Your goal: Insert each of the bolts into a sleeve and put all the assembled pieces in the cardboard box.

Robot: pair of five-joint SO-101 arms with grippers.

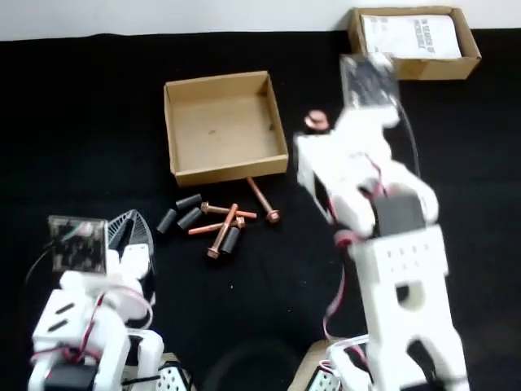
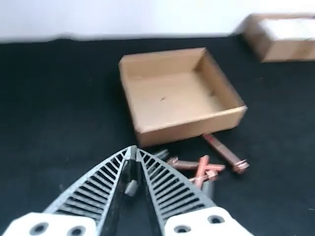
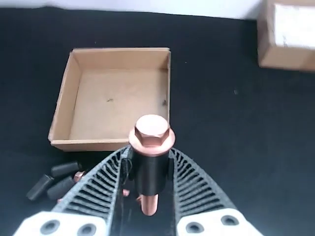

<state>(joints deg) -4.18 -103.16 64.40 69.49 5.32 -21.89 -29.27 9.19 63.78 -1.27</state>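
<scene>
Right gripper [image 3: 150, 153] fingers clamped on black sleeve [image 3: 149, 177]. Copper bolt [image 3: 152, 132] seated through it, upright, above the table just right of box [image 1: 228, 171]. Judged: rigid, light, smooth; grip sleeve mid-length. Left gripper [image 2: 134, 153] fingers together, empty, near the table's front-left. Loose bolts [image 1: 224, 220] and sleeves [image 1: 183, 213] lie before the box.

Box [image 1: 232, 169]: brown cardboard, open top, upright. Just in front of it lie loose copper bolts [image 1: 224, 230], flat and crossing, with short black sleeves [image 1: 189, 202] beside them. One assembly [image 3: 151, 169], a bolt through a sleeve with head up, sits clamped in the right end effector [image 3: 150, 152].
</scene>
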